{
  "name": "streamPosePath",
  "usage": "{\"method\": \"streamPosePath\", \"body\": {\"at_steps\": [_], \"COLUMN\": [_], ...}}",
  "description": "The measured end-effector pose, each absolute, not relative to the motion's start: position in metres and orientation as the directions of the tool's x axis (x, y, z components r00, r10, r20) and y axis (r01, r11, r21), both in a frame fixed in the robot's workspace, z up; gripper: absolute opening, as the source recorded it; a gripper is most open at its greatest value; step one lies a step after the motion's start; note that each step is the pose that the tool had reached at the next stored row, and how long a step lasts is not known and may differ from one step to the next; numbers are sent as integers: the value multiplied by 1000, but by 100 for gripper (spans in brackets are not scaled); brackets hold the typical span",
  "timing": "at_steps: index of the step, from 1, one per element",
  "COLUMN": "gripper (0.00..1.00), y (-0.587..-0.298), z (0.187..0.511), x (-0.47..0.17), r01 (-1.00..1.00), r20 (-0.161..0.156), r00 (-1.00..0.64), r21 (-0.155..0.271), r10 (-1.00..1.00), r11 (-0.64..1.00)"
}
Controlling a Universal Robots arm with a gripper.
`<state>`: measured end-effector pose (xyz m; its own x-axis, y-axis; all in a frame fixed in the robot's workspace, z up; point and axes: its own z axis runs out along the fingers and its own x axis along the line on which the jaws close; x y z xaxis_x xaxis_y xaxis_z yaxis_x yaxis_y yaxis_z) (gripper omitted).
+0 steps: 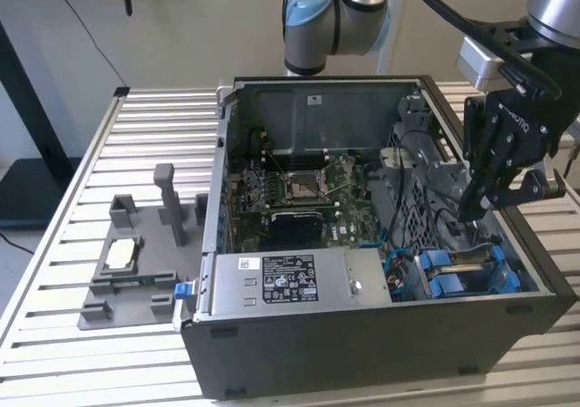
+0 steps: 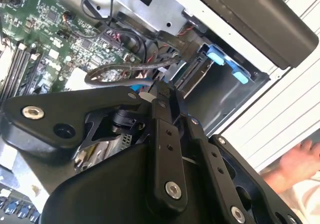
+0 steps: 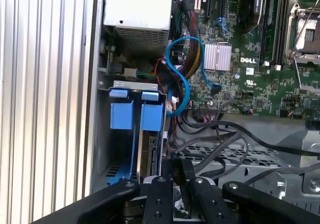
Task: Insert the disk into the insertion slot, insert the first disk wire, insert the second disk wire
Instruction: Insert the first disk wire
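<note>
Disk (image 3: 148, 156) and tool (image 3: 178, 168) sit almost end to end in the first wrist view. The tool is drawn narrow, its two fingers (image 3: 187, 170) close together with hardly a gap; whether a wire end is pinched between them I cannot tell. It hangs point-down inside the open computer case (image 1: 381, 334), at the exterior view's right, low over the grey drive cage (image 3: 235, 160).

Just beside its tip lies the disk's back end, which I take to be the end that receives the wires. From there the disk's long axis runs straight away from the tool to a bright blue tab (image 3: 151, 116) at the mouth of the slot (image 3: 135, 86). The disk stands on edge, pushed into its bay, so I judge the first step done. A second blue carrier (image 3: 121, 115) sits in the neighbouring bay, next to the case wall.

Loose black wires (image 3: 220, 140) cross the cage beside the tool on the side toward the motherboard (image 3: 250, 74), and a blue wire (image 3: 186, 67) loops further off. Whether any is plugged into the disk I cannot see.

Farther out, the grey power supply box (image 1: 281, 280) carries a black label with dense print and bar codes. The tool's body bears white lettering, and the board has a small white mark. Everything stands on a slatted worktop (image 1: 154, 117).
</note>
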<state>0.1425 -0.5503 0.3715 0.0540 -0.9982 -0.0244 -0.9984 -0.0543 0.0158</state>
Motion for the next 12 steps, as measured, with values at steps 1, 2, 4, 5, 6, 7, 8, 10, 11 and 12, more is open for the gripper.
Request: {"method": "streamPosePath", "body": {"at_steps": [1, 2, 4, 5, 6, 7, 8, 10, 11, 12], "gripper": [19, 19, 19, 19, 19, 19, 19, 19, 19, 19], "y": [-552, -553, -556, -557, -558, -559, -560, -562, -563, -563], "z": [371, 370, 369, 368, 368, 367, 366, 365, 364, 363], "x": [144, 145, 147, 148, 149, 150, 151, 153, 153, 154], "r01": [-998, -998, -998, -998, -998, -998, -998, -998, -998, -998], "r20": [-24, -24, -24, -24, -24, -24, -24, -24, -24, -24], "r00": [54, 54, 54, 54, 54, 54, 54, 54, 54, 54], "r21": [16, 16, 16, 16, 16, 16, 16, 16, 16, 16], "r10": [-998, -998, -998, -998, -998, -998, -998, -998, -998, -998], "r11": [-54, -54, -54, -54, -54, -54, -54, -54, -54, -54]}}
